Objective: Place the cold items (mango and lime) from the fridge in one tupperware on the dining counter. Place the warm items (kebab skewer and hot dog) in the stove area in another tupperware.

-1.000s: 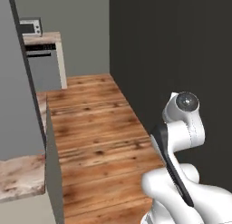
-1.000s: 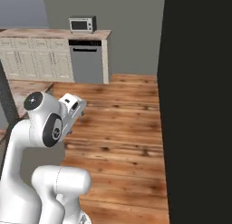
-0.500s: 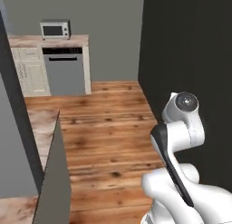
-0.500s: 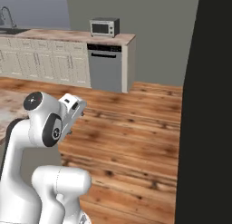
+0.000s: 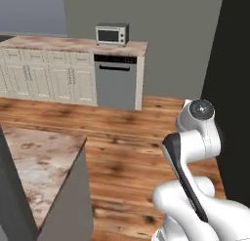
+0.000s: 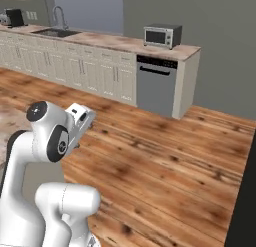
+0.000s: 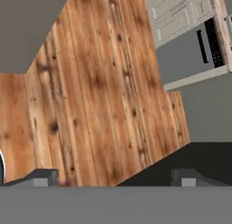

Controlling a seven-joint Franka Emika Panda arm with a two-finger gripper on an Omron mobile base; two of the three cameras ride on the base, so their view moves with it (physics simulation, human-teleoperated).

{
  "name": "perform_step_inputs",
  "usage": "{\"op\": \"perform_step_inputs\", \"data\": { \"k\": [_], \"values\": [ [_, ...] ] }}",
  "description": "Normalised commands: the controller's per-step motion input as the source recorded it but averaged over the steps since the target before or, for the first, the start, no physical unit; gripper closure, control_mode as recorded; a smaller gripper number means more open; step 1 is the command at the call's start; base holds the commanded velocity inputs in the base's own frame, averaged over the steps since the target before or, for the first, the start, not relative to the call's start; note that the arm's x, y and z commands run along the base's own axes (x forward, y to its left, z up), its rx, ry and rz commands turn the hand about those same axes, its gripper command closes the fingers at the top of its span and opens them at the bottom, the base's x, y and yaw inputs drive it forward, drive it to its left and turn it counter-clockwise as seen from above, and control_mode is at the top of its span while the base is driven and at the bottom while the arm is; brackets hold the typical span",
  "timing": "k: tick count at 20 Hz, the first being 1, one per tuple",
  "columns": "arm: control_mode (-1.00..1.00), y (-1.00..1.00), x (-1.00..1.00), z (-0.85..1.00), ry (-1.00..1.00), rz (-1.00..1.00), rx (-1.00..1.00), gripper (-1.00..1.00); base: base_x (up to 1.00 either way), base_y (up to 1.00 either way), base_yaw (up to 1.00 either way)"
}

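Marbled dining counter point(image 5: 34, 162): 1 | microwave point(image 5: 112, 34): 1 | dishwasher point(image 5: 115, 83): 1

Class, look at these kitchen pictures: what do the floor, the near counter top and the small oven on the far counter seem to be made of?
Floor: wood planks, brown with dark knots and grain, slightly glossy.
Near counter top: probably polished stone, with brown-and-cream marbling.
Small oven: likely brushed metal, a silver-grey casing with a dark, glass-like door.
All of it is rendered, so these are looks only.
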Motion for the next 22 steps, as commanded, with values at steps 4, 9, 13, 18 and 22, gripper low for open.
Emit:
{"op": "perform_step_inputs", "data": {
  "k": [4,9,13,18,22],
  "values": [
    [1.00,0.00,0.00,0.00,0.00,0.00,0.00,-1.00,1.00,-1.00,0.30],
    [1.00,0.00,0.00,0.00,0.00,0.00,0.00,-1.00,1.00,-0.99,0.31],
    [1.00,0.00,0.00,0.00,0.00,0.00,0.00,-1.00,1.00,-0.90,0.34],
    [1.00,0.00,0.00,0.00,0.00,0.00,0.00,-1.00,1.00,-0.64,0.40],
    [1.00,0.00,0.00,0.00,0.00,0.00,0.00,-1.00,1.00,-0.38,0.50]
  ]
}}
